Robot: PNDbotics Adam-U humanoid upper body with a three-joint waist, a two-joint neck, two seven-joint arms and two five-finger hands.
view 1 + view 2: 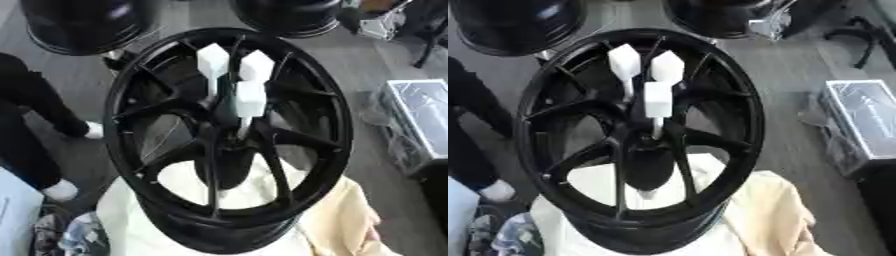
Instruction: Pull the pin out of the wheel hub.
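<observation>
So here's a big black wheel hub sitting rim-up in the middle of the view, spokes fanning out from the centre, resting on a cream-coloured cloth that shows through the gaps between the spokes and spills out toward 5 o'clock.

Three white pins stick up out of the centre of the hub. Each has a chunky blocky white head on a thin stem. Two heads sit side by side at about 12 o'clock from the hub centre, and the third is just below them, closer to the centre, with its stem going down into the bore. All three look seated in the hub.

A robot hand shows only at the top right of both eye views, so I can't tell you anything about what the fingers are doing.

Around it: two more dark wheels at 11 and 1 o'clock along the far edge, a clear plastic-wrapped box at 3 o'clock, and a crumpled patterned rag at 7 o'clock. Grey floor underneath.
</observation>
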